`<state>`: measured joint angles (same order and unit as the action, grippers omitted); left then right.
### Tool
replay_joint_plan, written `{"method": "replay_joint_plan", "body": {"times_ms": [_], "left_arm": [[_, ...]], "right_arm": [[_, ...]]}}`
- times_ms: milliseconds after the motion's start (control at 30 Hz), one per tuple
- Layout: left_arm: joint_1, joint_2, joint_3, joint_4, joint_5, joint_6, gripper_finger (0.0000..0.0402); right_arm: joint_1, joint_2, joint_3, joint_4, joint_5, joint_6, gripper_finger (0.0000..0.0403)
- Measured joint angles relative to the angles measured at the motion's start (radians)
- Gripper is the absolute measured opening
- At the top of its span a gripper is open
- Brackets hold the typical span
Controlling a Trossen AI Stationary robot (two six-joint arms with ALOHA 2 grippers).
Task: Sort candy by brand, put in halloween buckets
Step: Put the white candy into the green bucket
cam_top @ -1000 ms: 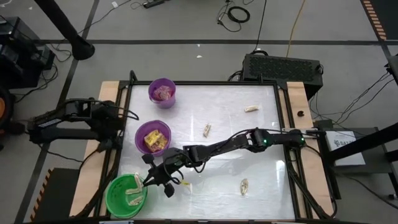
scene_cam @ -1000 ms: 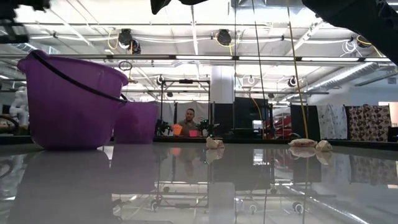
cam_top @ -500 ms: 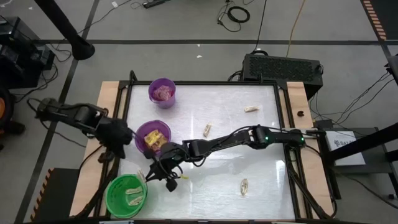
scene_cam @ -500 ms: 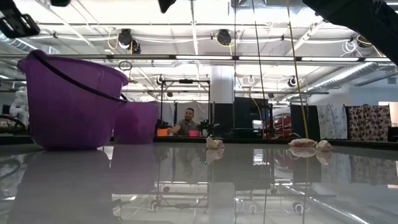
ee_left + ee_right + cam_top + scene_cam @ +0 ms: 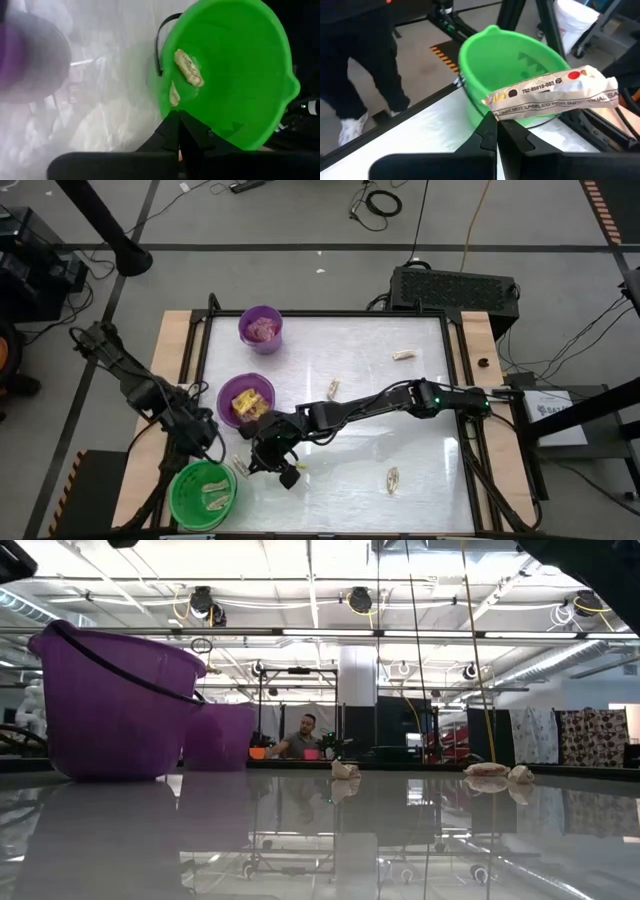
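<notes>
My right gripper (image 5: 248, 464) is shut on a pale tan candy (image 5: 550, 92), just right of the green bucket (image 5: 203, 493). That bucket holds two tan pieces (image 5: 187, 67). My left gripper (image 5: 210, 450) is shut with nothing in it, above the gap between the green bucket and the wider purple bucket (image 5: 245, 401), which holds yellow packets. The small purple bucket (image 5: 261, 328), at the far left, holds pink packets. Loose tan candy lies flat on the table (image 5: 404, 355), (image 5: 332, 388), (image 5: 392, 479). My right gripper pinches the tan candy by one end of its wrapper (image 5: 494, 109) between its two fingertips. The fingers reach in from the table's right, slanting a little downward. The rest of the packet sticks out sideways, about level, lifted clear of the table beside the green bucket's rim (image 5: 470, 65).
The right arm (image 5: 380, 400) stretches across the table's middle. The low view shows the two purple buckets (image 5: 115, 705), (image 5: 218, 737), loose candy (image 5: 345, 769), (image 5: 487, 769) and a person (image 5: 305, 735) far behind the table. The near right of the table holds only one candy.
My left arm has swung from beyond the table's left edge toward the near edge, its gripper coming down beside the green bucket and rolling as it went. My right gripper has stayed at about the same height and tipped toward level, drawing the candy slightly right of the bucket's rim.
</notes>
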<state>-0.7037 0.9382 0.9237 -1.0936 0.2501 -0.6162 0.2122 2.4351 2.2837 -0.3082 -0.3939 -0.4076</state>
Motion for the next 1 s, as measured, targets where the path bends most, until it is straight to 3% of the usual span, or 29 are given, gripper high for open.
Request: {"method": "replay_joint_plan", "body": {"times_ms": [233,633,767,1000], "left_arm": [[-0.027,0.037,0.0,0.006,-0.009,-0.008,0.0058],[-0.1,0.148,0.0,0.006,-0.054,-0.007,0.0215],[-0.105,0.194,0.0,0.014,-0.068,-0.007,0.0236],[-0.105,0.25,0.0,0.046,-0.069,-0.007,0.0238]], "right_arm": [[0.009,-0.006,0.0,-0.027,-0.005,-0.028,0.0],[0.023,-0.017,0.0,-0.092,-0.032,-0.025,0.0],[0.029,-0.025,0.0,-0.117,-0.031,-0.024,0.0],[0.035,-0.028,0.0,-0.15,-0.03,-0.024,0.0]]}}
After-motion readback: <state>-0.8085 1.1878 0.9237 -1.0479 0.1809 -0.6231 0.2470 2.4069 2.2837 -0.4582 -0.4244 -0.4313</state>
